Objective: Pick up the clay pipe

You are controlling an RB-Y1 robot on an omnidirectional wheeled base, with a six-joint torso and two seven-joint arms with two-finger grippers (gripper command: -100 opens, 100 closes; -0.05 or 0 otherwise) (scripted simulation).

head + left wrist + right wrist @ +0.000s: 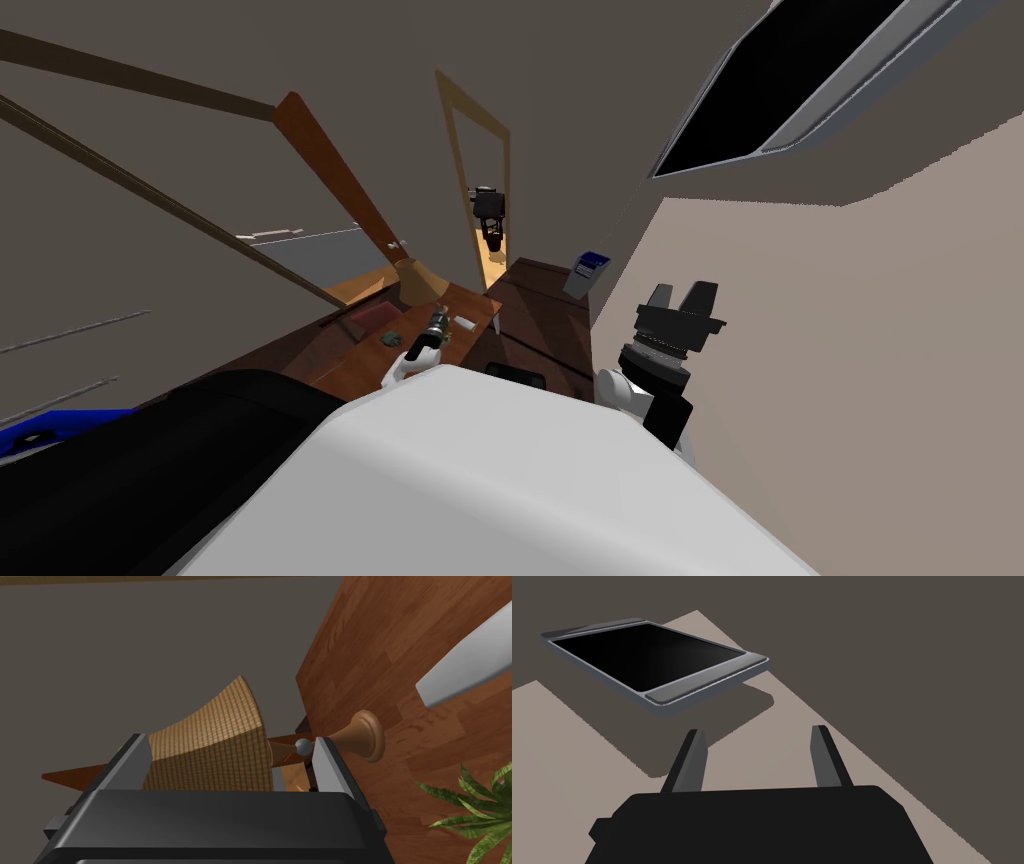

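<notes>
The clay pipe (pixel 465 322) is a small white piece lying on the brown wooden table (pixel 345 362), near its far right corner. In the left wrist view the pipe (pixel 465 668) is a pale grey-white bar on the wood, off to one side of the fingers. My left gripper (pixel 437 325) hovers over the table just left of the pipe. Its fingers stand open with nothing held, and the left gripper (pixel 230 746) points at a lamp's tan shade (pixel 215 741). My right gripper (pixel 683 295) is raised at the right by the wall; the right gripper (pixel 757 732) is open and empty.
The tan-shaded lamp (pixel 420 280) stands at the table's back, its wooden foot (pixel 367 736) close to my left gripper's right finger. A dark red book (pixel 375 318) and a small green plant (pixel 390 338) lie left of the gripper. A black seat (pixel 150 460) sits at lower left.
</notes>
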